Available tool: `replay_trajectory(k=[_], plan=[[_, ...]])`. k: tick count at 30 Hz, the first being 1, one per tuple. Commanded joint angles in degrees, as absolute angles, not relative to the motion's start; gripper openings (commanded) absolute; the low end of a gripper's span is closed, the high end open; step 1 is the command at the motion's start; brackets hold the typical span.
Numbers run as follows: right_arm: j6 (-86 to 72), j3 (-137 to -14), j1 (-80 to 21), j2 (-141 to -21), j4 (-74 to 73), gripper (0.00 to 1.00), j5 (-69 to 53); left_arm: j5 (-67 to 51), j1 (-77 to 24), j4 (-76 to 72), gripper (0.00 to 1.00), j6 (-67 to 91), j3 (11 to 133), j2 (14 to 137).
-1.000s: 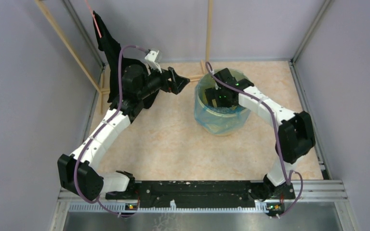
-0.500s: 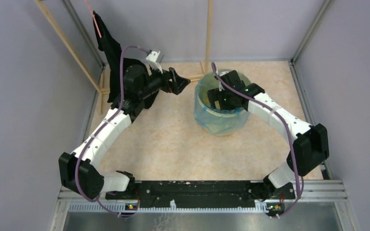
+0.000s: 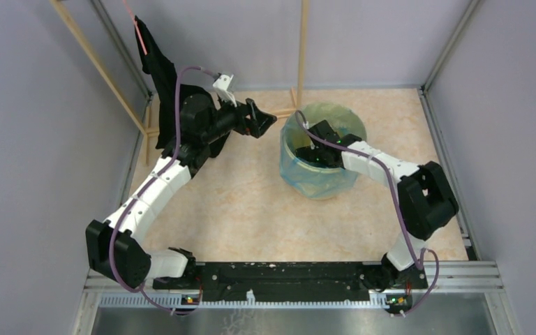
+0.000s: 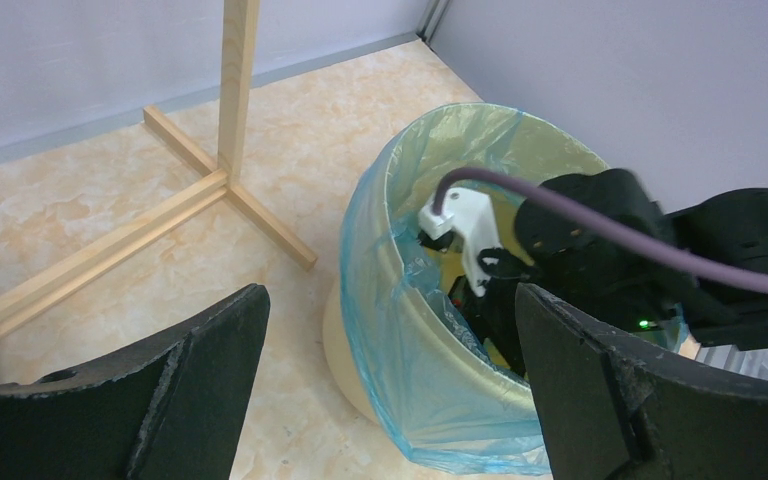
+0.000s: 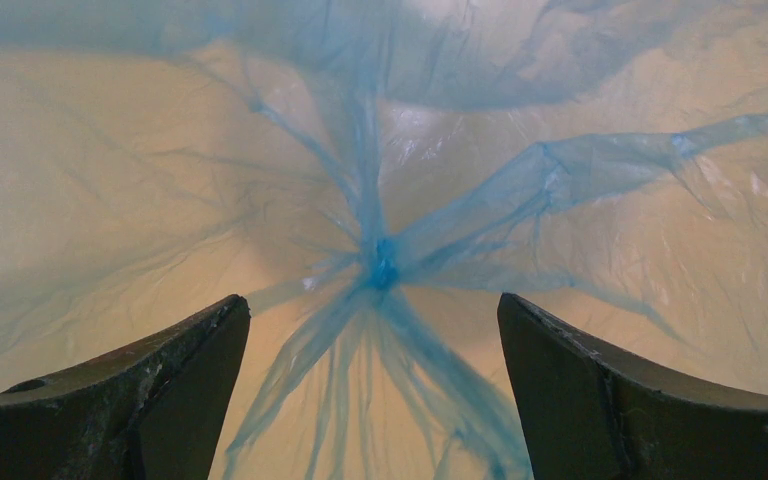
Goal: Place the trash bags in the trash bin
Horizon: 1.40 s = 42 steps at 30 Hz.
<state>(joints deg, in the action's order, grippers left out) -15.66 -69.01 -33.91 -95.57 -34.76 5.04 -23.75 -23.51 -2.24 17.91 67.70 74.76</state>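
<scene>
Right hand point(image 5: 368, 306) has dropped into bin point(image 4: 336, 338), bag point(image 4: 392, 335) lining it, wooden stand point(image 4: 236, 100) nearby.

Light-blue bag point(image 4: 400, 385) (translucent), yellow bin point(image 4: 342, 345), apparently beige-marbled table point(image 4: 360, 110).

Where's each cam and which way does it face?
Top external: above, behind the robot, looking down at the table; left arm and right arm show.
Left wrist: beside the trash bin, facing it; left gripper open in frame.
Right wrist: inside the bin, facing the trash bag bottom; right gripper open.
Shared: top and left wrist both show right arm in bin.
</scene>
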Motion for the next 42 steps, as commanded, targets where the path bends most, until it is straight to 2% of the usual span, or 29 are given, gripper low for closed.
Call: replay_trajectory(k=[1, 15, 30, 35, 42], plan=[[-15.8, -70.53, -34.48, -98.24, -31.08, 0.95, 7.82, -24.0, -23.98, -4.92, 0.99, 17.45, 67.76, 74.83], [-16.44, -67.12, -32.02, -103.59, -27.1, 0.95, 9.32, -24.41, -23.99, -4.83, 0.99, 17.58, 67.85, 74.84], [-14.96, -59.72, -15.59, -93.27, -29.4, 0.95, 12.88, -25.76, -23.99, -4.81, 0.99, 18.96, 68.18, 75.69], [-16.83, -58.48, -10.36, -91.09, -30.35, 0.96, 17.58, -26.25, -24.04, -4.91, 0.99, 19.25, 68.08, 75.51], [-17.6, -57.65, -8.09, -90.69, -28.58, 0.95, 13.23, -26.08, -24.26, -4.92, 0.99, 19.2, 68.11, 75.64]])
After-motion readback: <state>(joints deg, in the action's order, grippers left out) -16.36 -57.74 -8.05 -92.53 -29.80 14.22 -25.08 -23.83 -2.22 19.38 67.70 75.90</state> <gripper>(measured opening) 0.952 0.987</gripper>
